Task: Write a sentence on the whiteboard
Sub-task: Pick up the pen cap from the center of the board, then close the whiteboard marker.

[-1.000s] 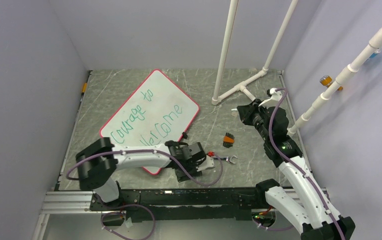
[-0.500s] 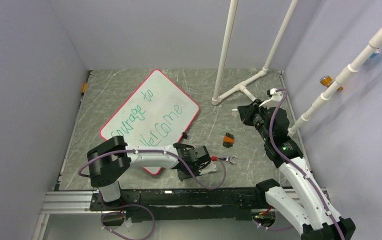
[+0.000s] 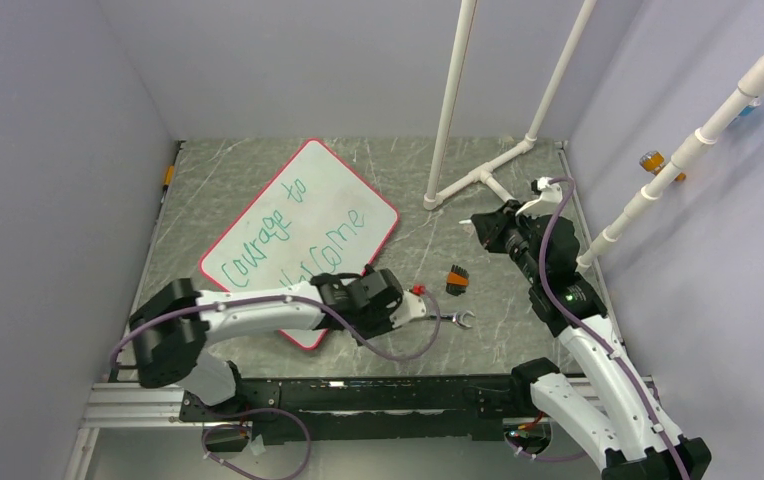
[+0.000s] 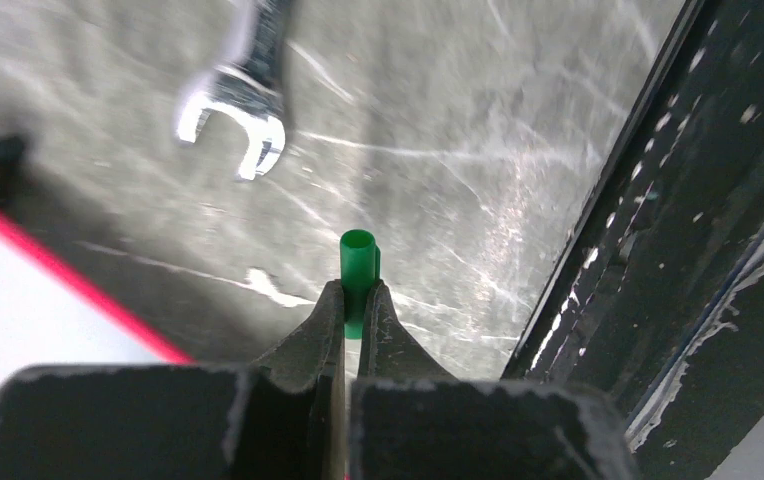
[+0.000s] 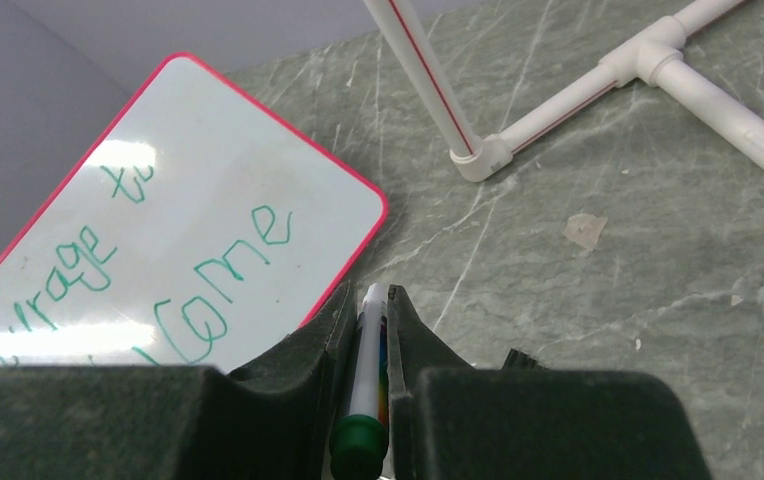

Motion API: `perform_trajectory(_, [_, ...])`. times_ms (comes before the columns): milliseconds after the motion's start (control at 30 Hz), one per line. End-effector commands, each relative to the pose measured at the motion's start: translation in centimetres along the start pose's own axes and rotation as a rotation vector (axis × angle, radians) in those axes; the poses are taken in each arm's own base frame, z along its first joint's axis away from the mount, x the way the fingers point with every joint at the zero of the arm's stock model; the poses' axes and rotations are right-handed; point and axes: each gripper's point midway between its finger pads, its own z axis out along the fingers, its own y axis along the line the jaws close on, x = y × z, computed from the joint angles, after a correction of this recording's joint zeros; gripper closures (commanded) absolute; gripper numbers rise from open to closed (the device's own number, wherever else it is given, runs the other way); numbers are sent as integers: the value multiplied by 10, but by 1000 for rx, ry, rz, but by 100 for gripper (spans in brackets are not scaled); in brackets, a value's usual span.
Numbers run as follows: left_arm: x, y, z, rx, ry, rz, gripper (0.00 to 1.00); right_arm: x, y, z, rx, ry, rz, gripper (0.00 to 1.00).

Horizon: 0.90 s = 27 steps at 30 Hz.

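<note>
Left gripper [image 4: 351,303] is pinching a cap [image 4: 357,256], wrench [image 4: 241,112] lying ahead-left; right gripper [image 5: 369,303] is clasping a marker [image 5: 367,365], whiteboard [image 5: 193,170] ahead-left.

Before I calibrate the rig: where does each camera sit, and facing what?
Top external: high behind, looking down; left arm, right arm, whiteboard, wrench.
Left wrist: on the left arm, facing the table near the front rail; left gripper shut on a green cap.
Right wrist: on the right arm, facing the whiteboard; right gripper shut on a marker.
Shared: wrench in top and left wrist; whiteboard in all three.
</note>
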Motion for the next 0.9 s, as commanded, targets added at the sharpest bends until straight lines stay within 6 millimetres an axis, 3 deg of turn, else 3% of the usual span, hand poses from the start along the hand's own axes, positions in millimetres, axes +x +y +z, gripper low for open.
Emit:
perform_trajectory(0, [-53,18,-42,-33,-259,-19,100,-18,28,-10,-128,-20,-30,100])
perform_trajectory(167, [-76,41,-83,-83,-437,-49,100,-11,40,-11,-202,18,-39,100])
perform_trajectory(433, [-102,77,-118,-115,-648,-93,100,-5,54,-12,-290,53,-61,100])
perform_trajectory(600, [-125,87,-126,-134,-732,-24,100,-3,64,-13,-349,64,-73,100])
perform_trajectory(733, [-130,96,-121,-120,-725,-14,100,-5,78,-19,-428,73,-88,100])
perform_trajectory(867, [-130,90,-119,-17,-737,-7,100,-8,91,-28,-503,75,-86,100])
